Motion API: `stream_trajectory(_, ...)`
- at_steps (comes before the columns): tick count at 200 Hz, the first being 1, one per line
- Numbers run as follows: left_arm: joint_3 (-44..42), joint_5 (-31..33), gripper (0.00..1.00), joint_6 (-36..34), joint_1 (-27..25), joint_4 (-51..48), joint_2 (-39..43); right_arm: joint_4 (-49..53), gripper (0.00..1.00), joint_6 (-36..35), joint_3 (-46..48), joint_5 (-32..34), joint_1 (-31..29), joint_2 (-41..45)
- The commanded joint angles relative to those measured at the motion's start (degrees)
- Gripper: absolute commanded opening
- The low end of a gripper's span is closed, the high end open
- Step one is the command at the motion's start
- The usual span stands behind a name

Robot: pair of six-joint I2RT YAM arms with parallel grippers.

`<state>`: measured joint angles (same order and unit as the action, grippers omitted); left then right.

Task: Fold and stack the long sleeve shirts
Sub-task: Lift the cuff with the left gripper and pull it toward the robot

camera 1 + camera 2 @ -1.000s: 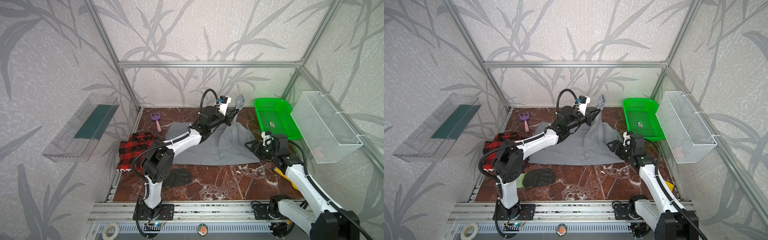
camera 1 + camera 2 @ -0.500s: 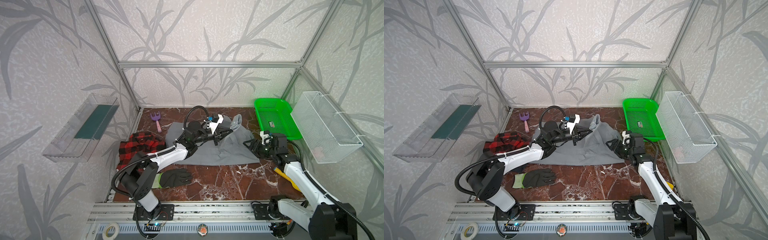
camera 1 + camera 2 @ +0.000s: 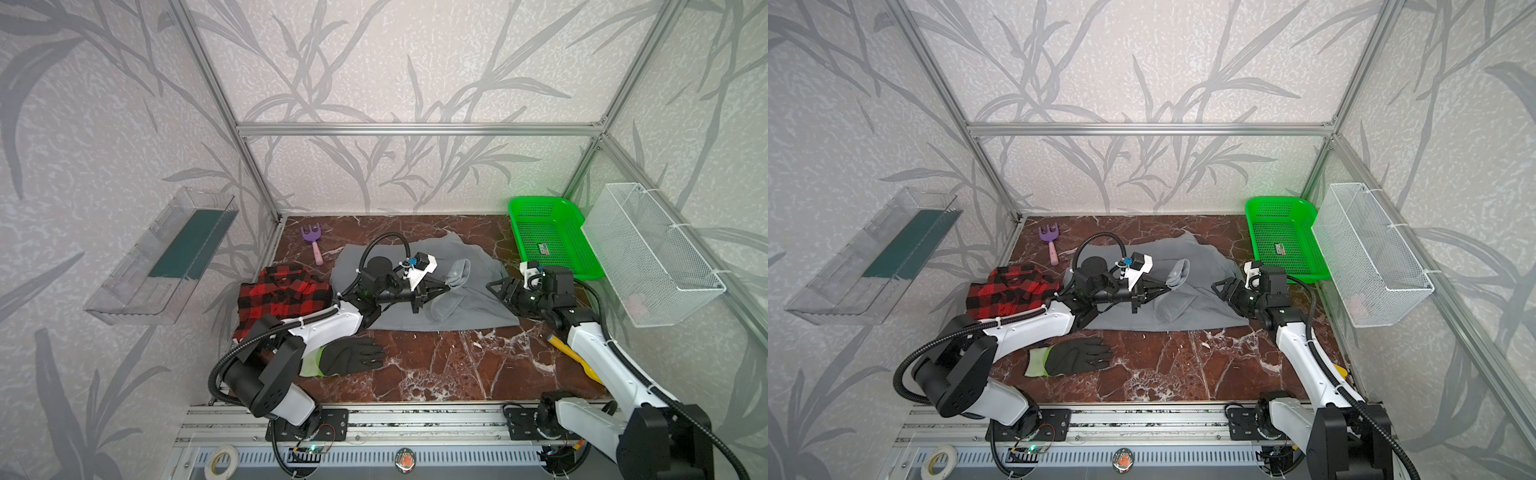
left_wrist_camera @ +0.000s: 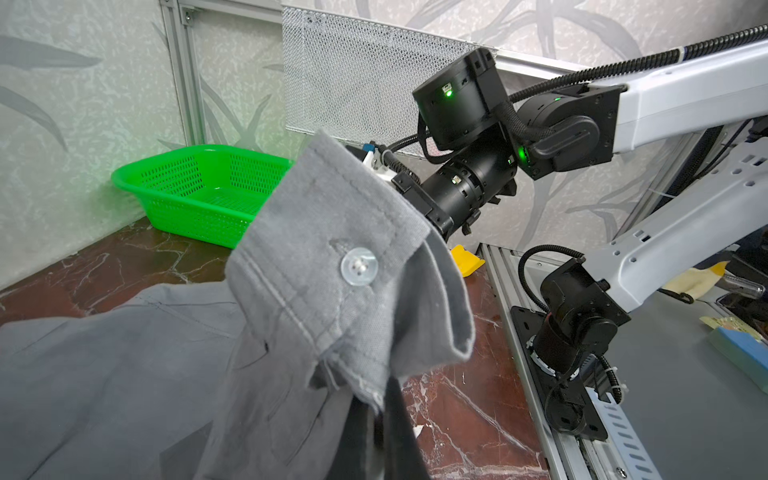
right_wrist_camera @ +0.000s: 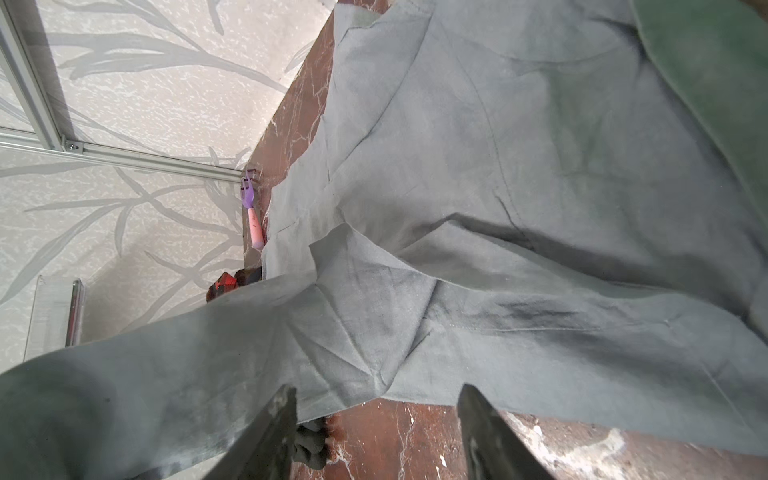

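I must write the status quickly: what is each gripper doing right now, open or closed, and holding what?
Left gripper: closed, holding the grey shirt by a sleeve.
Right gripper: open, holding nothing.

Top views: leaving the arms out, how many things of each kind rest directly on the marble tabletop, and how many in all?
Shirts: 2 (grey shirt, plaid shirt)
Gloves: 1 (black glove)
Toy rakes: 1 (purple toy rake)
Baskets: 1 (green basket)
Yellow-handled tools: 1 (yellow-handled tool, partly hidden by the right arm)
Total: 6
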<state>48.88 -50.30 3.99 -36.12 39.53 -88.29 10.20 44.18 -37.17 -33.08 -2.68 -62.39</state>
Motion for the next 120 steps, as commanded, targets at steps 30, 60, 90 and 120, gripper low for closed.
stream_trajectory(30,15.47,-1.3,0.0,-1.96,-0.44,7.09,-7.98,-4.23,0.54,2.43,2.71,-1.59,-0.22,-1.39)
stream_trajectory(60,22.31,-2.81,0.0,-1.67,-1.24,7.79,-12.75,-6.74,0.36,2.96,3.28,-0.25,-1.7,-4.4)
stream_trajectory(90,25.39,-3.81,0.0,-1.7,-2.24,8.0,-15.39,-10.94,0.19,4.29,0.93,3.78,-9.16,-11.43)
stream_trajectory(120,25.68,-4.08,0.0,-2.93,-3.17,7.95,-16.28,-23.49,0.07,11.91,1.45,8.0,-13.29,-20.88)
